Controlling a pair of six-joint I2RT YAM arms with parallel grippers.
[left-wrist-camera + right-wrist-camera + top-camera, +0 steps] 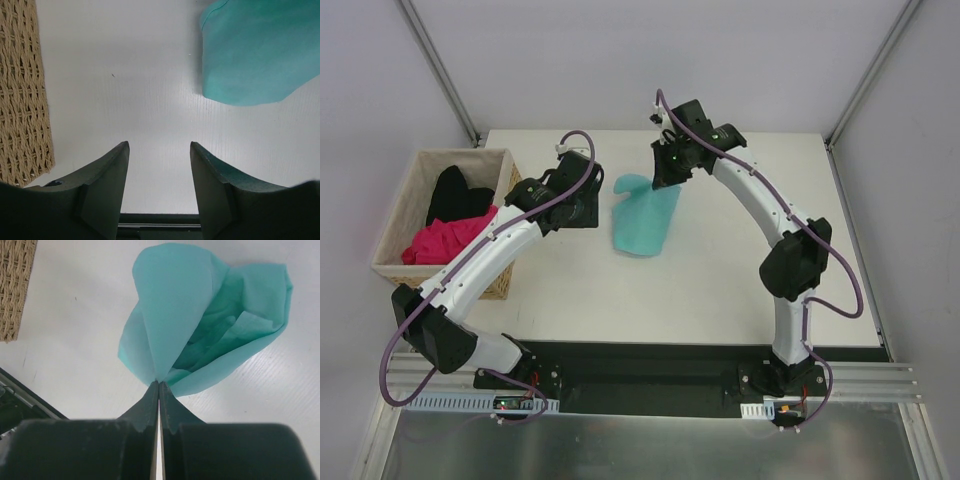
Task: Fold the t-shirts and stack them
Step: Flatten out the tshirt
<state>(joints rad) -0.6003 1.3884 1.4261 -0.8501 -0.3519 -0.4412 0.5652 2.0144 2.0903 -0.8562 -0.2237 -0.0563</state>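
right gripper (158,384): clenched on a fold of the teal t-shirt (200,325); the pinched edge is hidden between its fingers.
teal t-shirt: part raised, the rest lying on the table (720,290) toward 11 o'clock of centre.
left gripper (159,150): released, empty, over bare table at the shirt's 9 o'clock.
wicker basket (392,222): off the table's 9 o'clock edge, holding the crumpled pink t-shirt (445,240) and black t-shirt (455,195), their outlines unclear.
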